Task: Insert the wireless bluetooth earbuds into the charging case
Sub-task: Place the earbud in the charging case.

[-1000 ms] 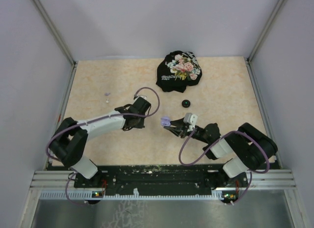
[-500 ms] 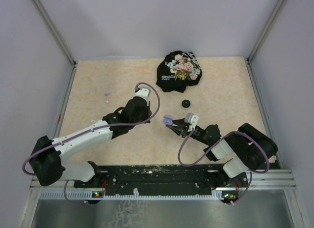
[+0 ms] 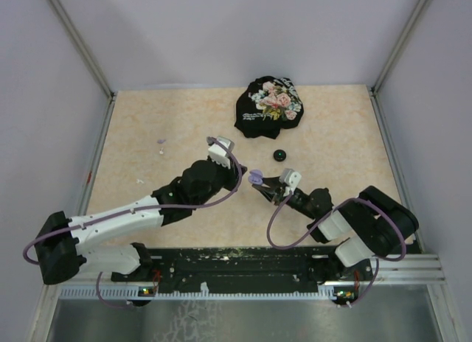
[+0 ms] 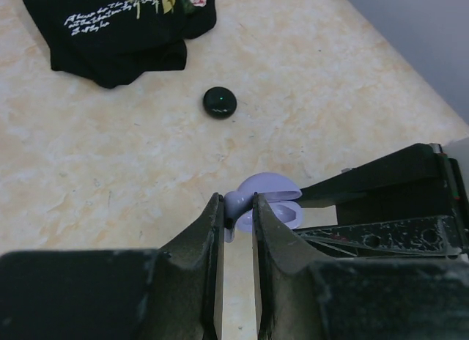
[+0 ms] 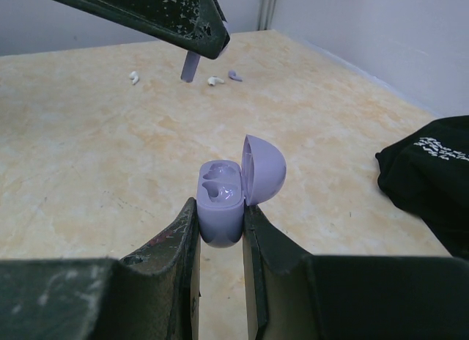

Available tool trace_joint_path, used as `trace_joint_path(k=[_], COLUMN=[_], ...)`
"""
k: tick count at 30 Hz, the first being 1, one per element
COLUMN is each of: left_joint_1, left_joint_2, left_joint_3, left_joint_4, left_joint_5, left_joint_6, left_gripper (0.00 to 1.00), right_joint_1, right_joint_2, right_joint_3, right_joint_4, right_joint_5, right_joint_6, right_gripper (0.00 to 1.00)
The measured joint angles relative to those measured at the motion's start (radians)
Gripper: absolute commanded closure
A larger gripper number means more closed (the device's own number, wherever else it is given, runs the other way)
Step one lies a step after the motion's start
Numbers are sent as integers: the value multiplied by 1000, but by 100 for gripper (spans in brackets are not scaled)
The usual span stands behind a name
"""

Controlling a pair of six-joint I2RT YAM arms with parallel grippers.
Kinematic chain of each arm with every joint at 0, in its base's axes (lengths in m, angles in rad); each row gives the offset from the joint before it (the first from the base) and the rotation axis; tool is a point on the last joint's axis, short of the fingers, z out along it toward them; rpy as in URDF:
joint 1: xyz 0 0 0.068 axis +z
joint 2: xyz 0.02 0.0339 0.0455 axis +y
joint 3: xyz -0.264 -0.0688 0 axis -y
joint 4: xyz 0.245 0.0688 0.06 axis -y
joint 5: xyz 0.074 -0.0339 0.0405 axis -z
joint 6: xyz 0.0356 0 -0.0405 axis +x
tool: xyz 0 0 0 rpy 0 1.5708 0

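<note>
Earbud (image 4: 237,203) in lavender is pinched in the tips of your left gripper (image 4: 237,217), its stem pointing down, higher than the open charging case (image 5: 222,201) and not yet touching it. Your right gripper (image 5: 220,226) is clamped on the case body, open side up. From the left tips, the case lies just ahead, slightly to the right.

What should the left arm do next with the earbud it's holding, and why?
Probably ease the left gripper down toward the charging case until the lavender earbud meets an empty well. The right gripper holds the case with its lid open and both wells bare, and the earbud hangs above, apart from it.
</note>
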Motion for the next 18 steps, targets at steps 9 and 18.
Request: trace_joint_path(k=[9,18], left_joint_1=[-42,-58], left_joint_2=[31,84], left_joint_3=[-37,-53], left_joint_4=[182,266], left_joint_5=[31,46], left_joint_6=[20,25], left_gripper=[90,92], right_joint_1=[0,0], right_joint_2=[-2,-7], right_joint_3=[0,0], right_joint_4=[0,0], right_joint_5=[11,11], right_joint_6=[14,41], right_gripper=[100,100])
